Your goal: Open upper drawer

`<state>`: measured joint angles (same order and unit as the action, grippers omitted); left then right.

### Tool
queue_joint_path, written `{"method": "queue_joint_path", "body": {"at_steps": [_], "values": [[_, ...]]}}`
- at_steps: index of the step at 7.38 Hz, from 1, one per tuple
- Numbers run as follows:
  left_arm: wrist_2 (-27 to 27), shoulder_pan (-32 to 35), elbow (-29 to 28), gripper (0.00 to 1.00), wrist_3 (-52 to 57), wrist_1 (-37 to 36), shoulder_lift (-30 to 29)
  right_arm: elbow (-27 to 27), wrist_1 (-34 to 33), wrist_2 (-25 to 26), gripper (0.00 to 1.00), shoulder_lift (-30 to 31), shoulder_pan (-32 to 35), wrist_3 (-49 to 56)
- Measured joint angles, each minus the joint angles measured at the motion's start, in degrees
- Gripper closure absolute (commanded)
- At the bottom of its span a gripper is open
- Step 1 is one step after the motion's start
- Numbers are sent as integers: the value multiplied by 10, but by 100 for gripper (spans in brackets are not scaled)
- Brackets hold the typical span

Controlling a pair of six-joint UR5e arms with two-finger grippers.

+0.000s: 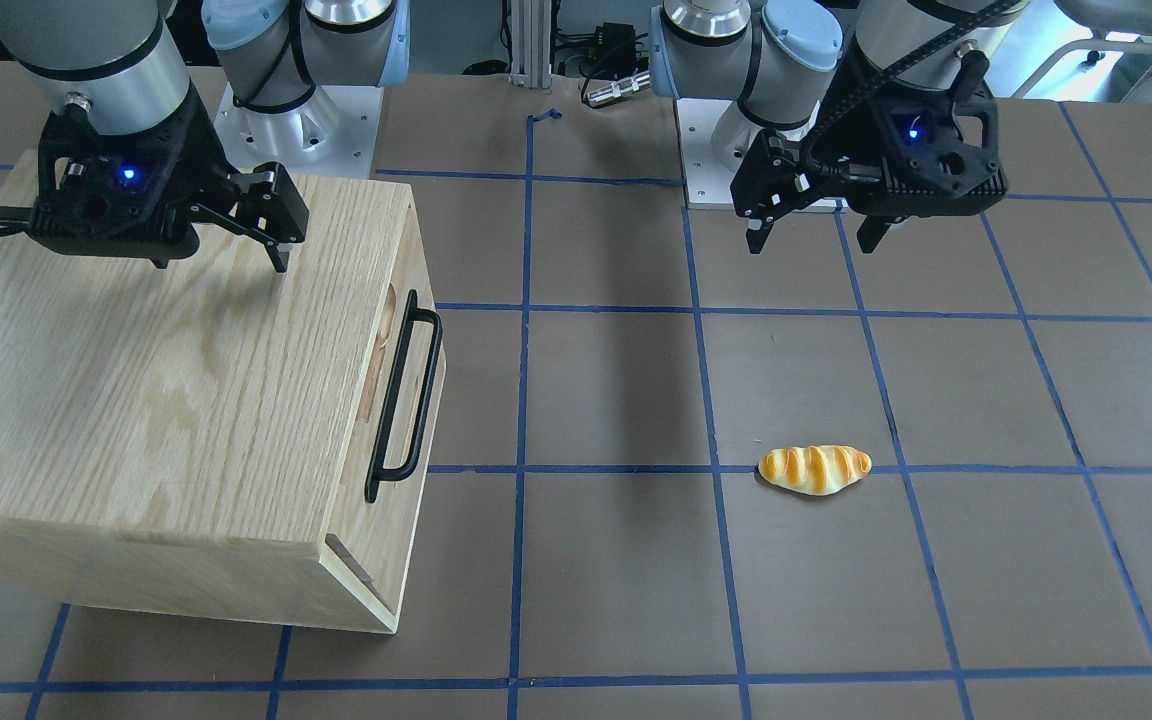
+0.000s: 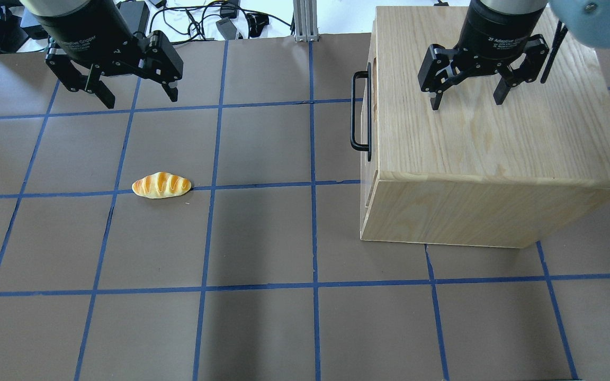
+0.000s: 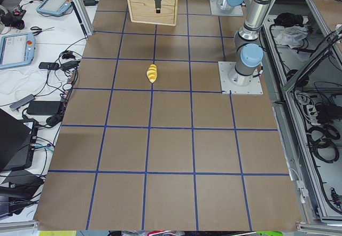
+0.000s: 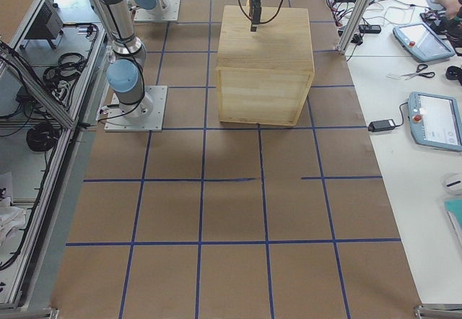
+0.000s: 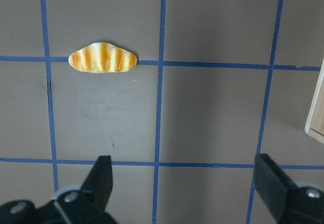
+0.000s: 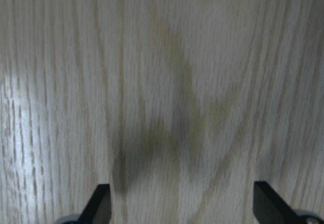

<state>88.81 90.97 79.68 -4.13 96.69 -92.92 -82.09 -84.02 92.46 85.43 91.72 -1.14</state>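
Note:
The upper drawer (image 1: 394,345) sits shut in the oak cabinet (image 1: 156,400), its front facing the table's middle. Its long black bar handle (image 1: 404,395) and oval notch show in the front-facing view. The handle (image 2: 360,108) also shows from overhead. My right gripper (image 2: 467,103) is open and empty, hovering over the cabinet top (image 2: 495,121), behind the handle; its wrist view shows only wood grain between the fingers (image 6: 101,206). My left gripper (image 2: 141,100) is open and empty above the bare table, far from the cabinet.
A toy bread roll (image 2: 161,185) lies on the brown mat, in front of my left gripper (image 5: 185,183); it also shows in the left wrist view (image 5: 104,58). Blue tape lines grid the table. The arm bases (image 1: 296,120) stand at the robot's edge.

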Motion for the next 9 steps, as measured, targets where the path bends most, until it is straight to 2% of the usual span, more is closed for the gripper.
{"method": "queue_joint_path", "body": {"at_steps": [9], "values": [[4,-3,14,0,5,-17,-4,0,0,0,0,0,0,1]]}}
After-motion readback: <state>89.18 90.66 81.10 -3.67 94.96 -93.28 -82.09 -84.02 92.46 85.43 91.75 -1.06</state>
